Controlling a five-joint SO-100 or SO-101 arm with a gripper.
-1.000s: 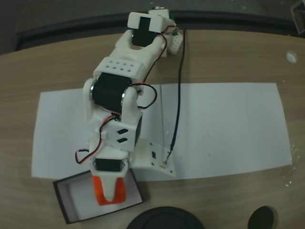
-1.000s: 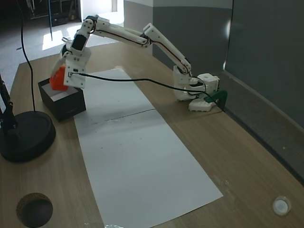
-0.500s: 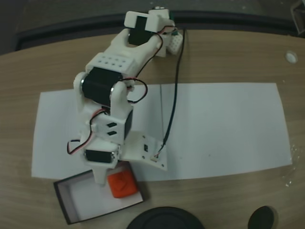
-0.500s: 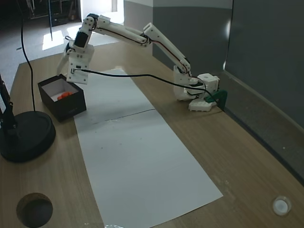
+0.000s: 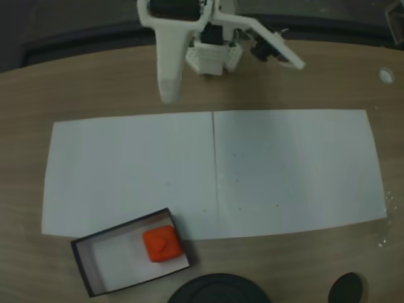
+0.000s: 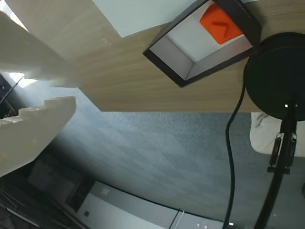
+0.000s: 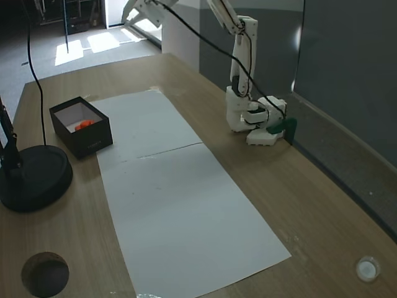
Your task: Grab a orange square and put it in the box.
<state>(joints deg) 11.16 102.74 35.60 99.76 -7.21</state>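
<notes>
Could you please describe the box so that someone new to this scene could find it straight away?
In a fixed view, follow the long white paper sheet to its lower left corner, where the box sits partly on the wooden table. Unlike the round black base nearby, it is rectangular, black-walled and white-floored, and holds the orange square.

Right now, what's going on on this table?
A small white robot arm has dropped the orange cube into the black-walled box at the table's edge. The cube sits on the box's white floor, toward one end. The arm is folded back high over its base, and the gripper, seen in the wrist view, holds nothing with its jaws slightly apart. White paper covers the middle of the table.
</notes>
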